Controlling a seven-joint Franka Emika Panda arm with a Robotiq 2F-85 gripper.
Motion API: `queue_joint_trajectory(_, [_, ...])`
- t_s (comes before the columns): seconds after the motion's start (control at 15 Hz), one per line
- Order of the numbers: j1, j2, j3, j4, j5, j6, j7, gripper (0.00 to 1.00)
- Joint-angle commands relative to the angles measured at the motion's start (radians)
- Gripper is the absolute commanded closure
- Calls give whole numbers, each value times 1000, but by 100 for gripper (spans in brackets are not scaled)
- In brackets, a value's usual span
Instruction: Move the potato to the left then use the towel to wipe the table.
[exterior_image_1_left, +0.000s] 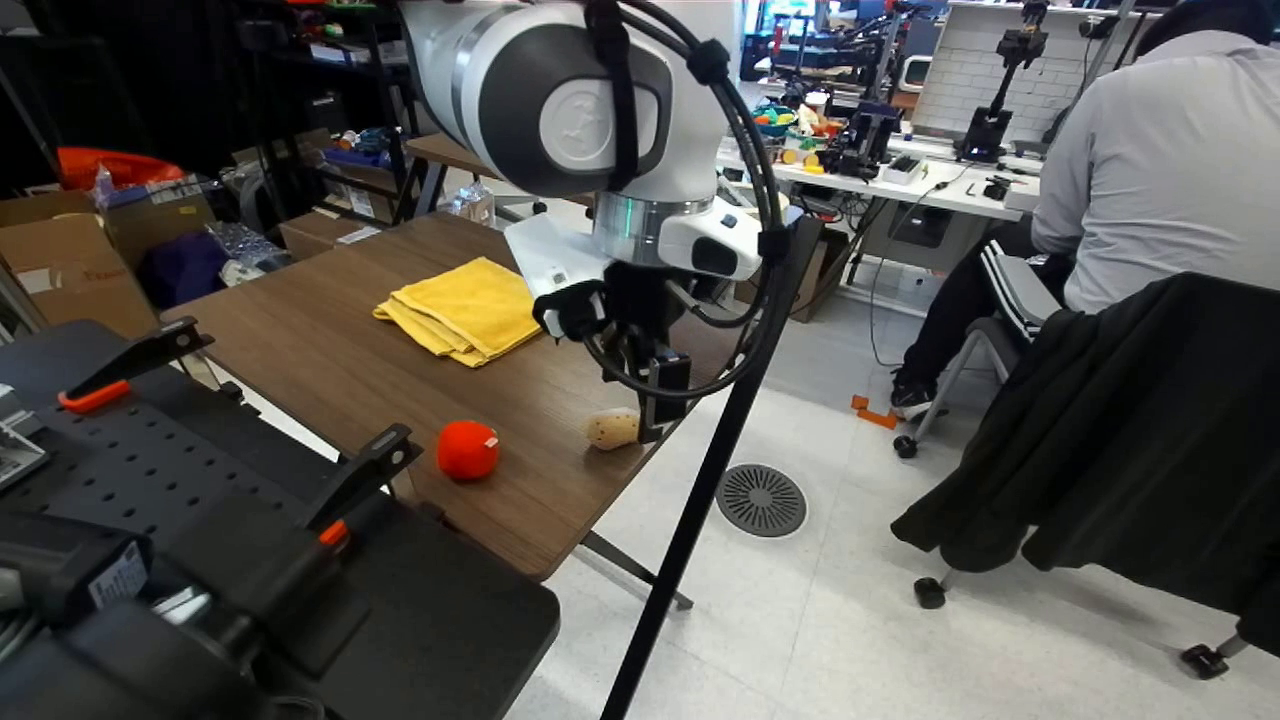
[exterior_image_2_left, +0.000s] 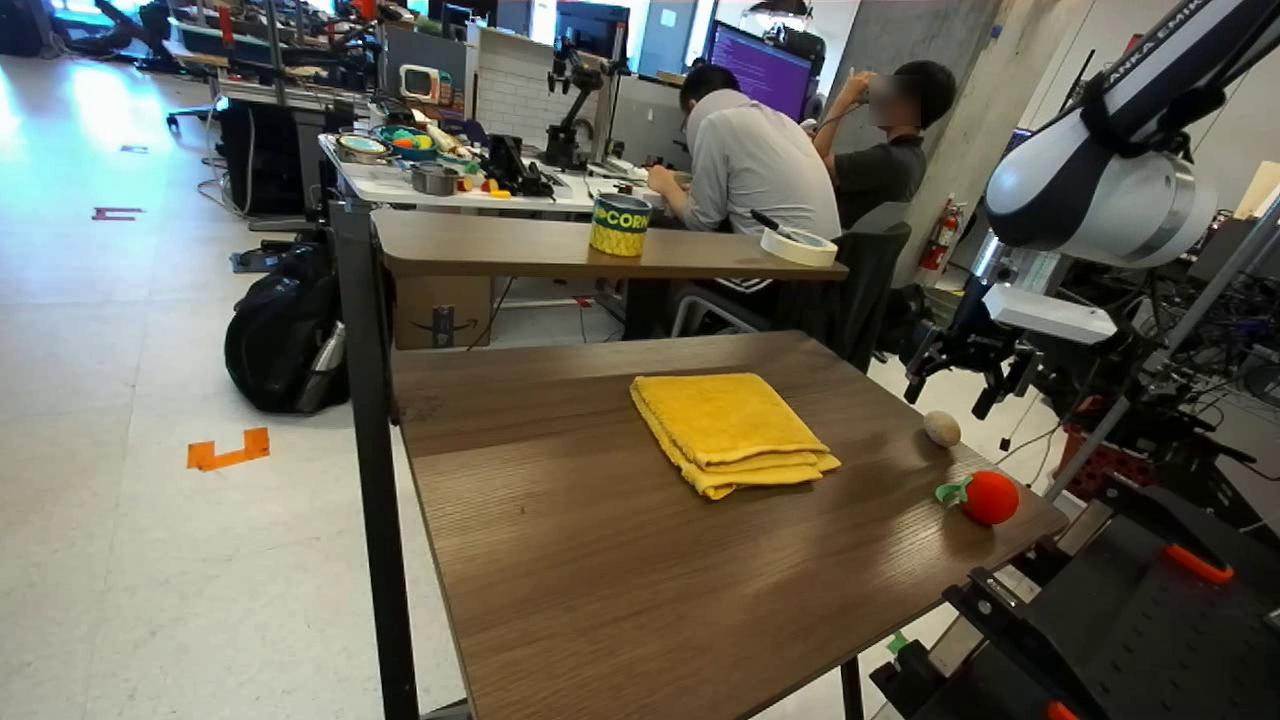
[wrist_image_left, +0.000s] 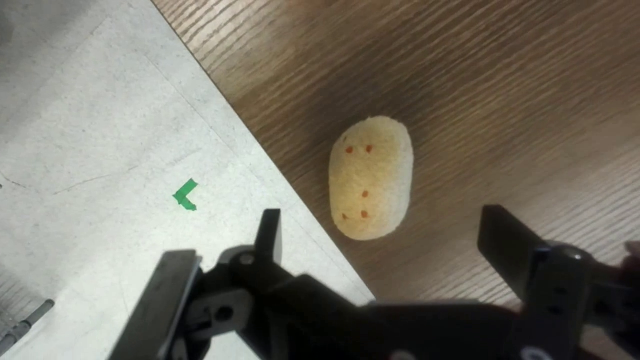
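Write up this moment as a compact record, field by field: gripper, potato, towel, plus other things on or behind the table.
gripper: open, close to the potato, nothing held
potato: on the table near its edge, reddish-orange spots on its skin
towel: yellow, folded flat on the table, untouched
also on table: red object with green leaf-like part, apart from the potato
behind table: paler tabletop bearing a container marked CORN and a tape roll
stage: potato not yet gripped, towel not in use
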Motion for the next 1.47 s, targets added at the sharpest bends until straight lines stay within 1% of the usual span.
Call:
queue_joint_trajectory(0.0, [-18,-2,39,-32,24,76,-33,0])
queue_joint_trajectory(0.2, [-29,21,55,-22,26,133,-40,0])
queue_joint_trajectory(0.33, [-33,25,58,-17,24,139,-37,0])
queue_joint_trajectory(0.4, [-35,29,59,-17,22,138,-38,0])
queue_joint_trajectory(0.53, [-27,27,46,-19,14,101,-26,0])
queue_joint_trajectory(0.67, [-26,29,48,-20,16,97,-23,0])
queue_joint_trajectory(0.73, [-32,29,55,-19,20,88,-27,25])
queue_joint_trajectory(0.8, [-32,31,56,-19,21,88,-26,28])
queue_joint_trajectory(0.87, [-34,30,57,-19,23,81,-26,35])
queue_joint_trajectory(0.93, [-41,30,65,-19,28,79,-30,44])
queue_joint_trajectory(1.13, [-55,29,83,-18,41,47,-34,66])
queue_joint_trajectory(1.27, [-77,28,109,-14,53,5,-57,81])
queue_joint_trajectory(1.4, [-121,25,152,-5,74,-26,-115,95])
